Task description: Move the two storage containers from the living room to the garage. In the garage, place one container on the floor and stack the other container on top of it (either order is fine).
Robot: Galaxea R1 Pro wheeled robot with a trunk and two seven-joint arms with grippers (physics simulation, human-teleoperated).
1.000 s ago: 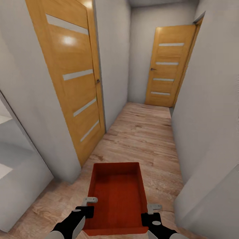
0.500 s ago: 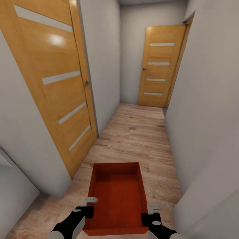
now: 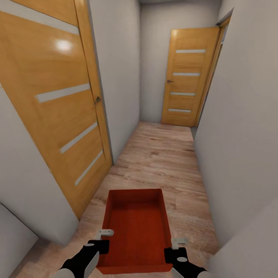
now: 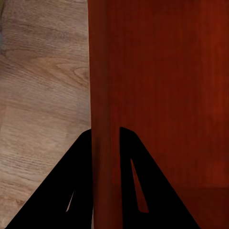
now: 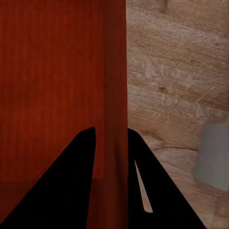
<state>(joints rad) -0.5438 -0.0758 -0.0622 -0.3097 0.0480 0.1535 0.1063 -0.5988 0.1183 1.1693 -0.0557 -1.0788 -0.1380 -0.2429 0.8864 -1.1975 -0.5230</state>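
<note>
One red-orange storage container (image 3: pixel 137 227) hangs in front of me above the wood-plank hallway floor, open top up and empty. My left gripper (image 3: pixel 101 241) is shut on its left wall; the wall (image 4: pixel 101 95) runs between the two black fingers in the left wrist view. On the opposite side my right gripper (image 3: pixel 175 247) is shut on the right wall (image 5: pixel 113 95), again with a finger on each side. The second container is out of view.
I am in a narrow hallway with grey-white walls. An orange striped door (image 3: pixel 58 104) stands close on the left and another orange striped door (image 3: pixel 189 77) stands open at the far end. A wall corner (image 3: pixel 247 239) juts in at the lower right.
The view has moved forward down the hallway: the left door looks larger and nearer, and the pale surface at the lower left has slid partly out of view. Both grippers still hold the container the same way.
</note>
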